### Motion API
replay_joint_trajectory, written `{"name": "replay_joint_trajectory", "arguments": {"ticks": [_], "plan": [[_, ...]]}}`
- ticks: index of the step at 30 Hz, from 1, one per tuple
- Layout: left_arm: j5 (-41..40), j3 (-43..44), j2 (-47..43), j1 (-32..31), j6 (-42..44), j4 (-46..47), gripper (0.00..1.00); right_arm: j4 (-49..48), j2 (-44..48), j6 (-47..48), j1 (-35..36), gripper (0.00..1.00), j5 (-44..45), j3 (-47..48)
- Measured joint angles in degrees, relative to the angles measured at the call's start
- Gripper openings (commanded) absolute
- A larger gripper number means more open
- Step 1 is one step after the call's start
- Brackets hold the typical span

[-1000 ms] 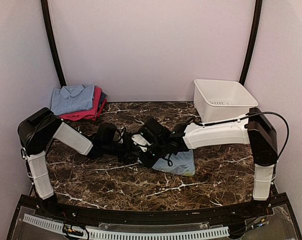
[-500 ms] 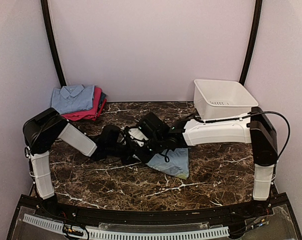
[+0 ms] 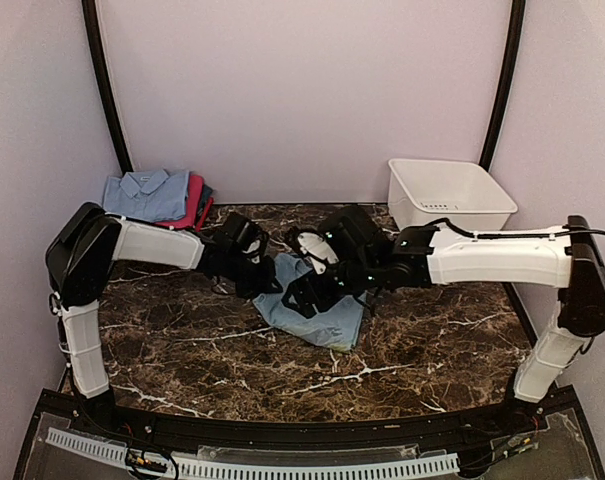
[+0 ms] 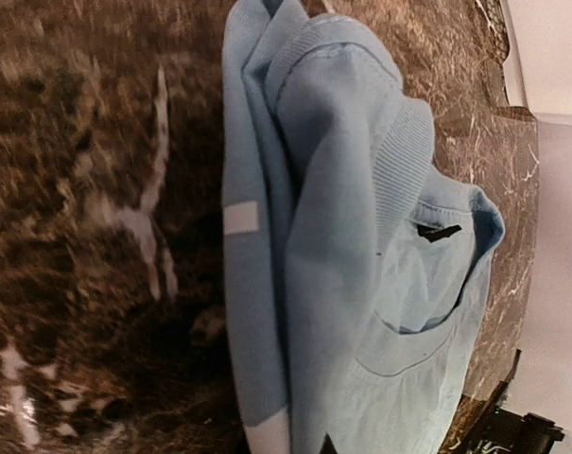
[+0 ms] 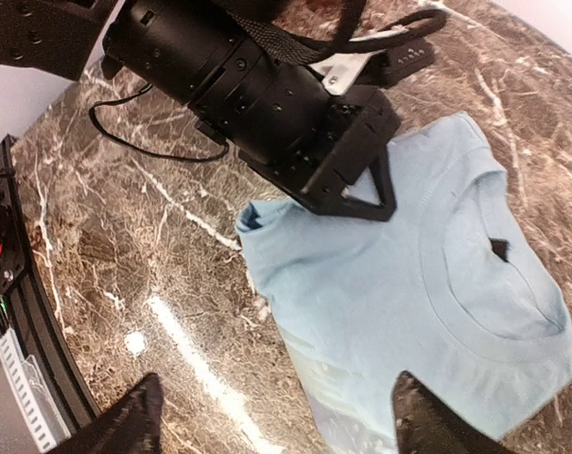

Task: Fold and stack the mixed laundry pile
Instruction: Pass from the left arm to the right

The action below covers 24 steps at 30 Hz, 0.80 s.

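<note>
1. The pale blue tee (image 3: 320,322) lies on the marble table (image 3: 182,340), left of the white tub (image 3: 452,222) and nearer the arms than it. It is partly folded, with the round neckline facing up.
2. Change over the last second: the tee has shifted away from the near edge and further left of the tub. Its outline now looks flatter and less bunched.
3. The grip has swapped. The right gripper (image 5: 276,378) was closed a second ago; its fingers now stand apart above the cloth with nothing between them.
4. The left gripper (image 5: 366,194) has gone from wide to fully together, its tips at the tee's edge on the side away from the tub. Whether a fold of cloth is pinched between them, I cannot tell.
5. The folded stack (image 3: 162,205) sits by the back wall, far left of the tub and well apart from the tee. It has not moved; a blue collared shirt is on top of the magenta layers.
6. Judgement: this looks like a handover mid-fold. The tee appears to be the only loose garment, so a final fold and a transfer to the stack remain.
7. Writing: a small dark neck label (image 4: 438,231) shows inside the collar, but no lettering is legible. White patches (image 4: 240,218) of print show at the folded edge, with no readable characters. No brand is visible on the tub.
</note>
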<state>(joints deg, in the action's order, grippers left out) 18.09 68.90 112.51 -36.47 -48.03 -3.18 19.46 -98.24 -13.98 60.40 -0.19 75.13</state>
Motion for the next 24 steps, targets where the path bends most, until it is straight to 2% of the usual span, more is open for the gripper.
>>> {"name": "replay_joint_trajectory", "arguments": {"ticks": [5,11,24], "plan": [[-6.7,11.9,0.0,3.7,11.6,-13.9,0.0,-0.3,11.0,-2.5,-2.4,0.97,0.9,-6.5],[-16.5,27.9,2.0,8.0,24.1,-25.0,0.0,0.1,18.2,-4.6,-3.5,0.99,2.8,-14.1],[-33.5,60.3,19.4,13.4,44.8,-39.1,0.0,0.2,21.7,-6.3,-3.6,0.99,3.0,-18.7]]}}
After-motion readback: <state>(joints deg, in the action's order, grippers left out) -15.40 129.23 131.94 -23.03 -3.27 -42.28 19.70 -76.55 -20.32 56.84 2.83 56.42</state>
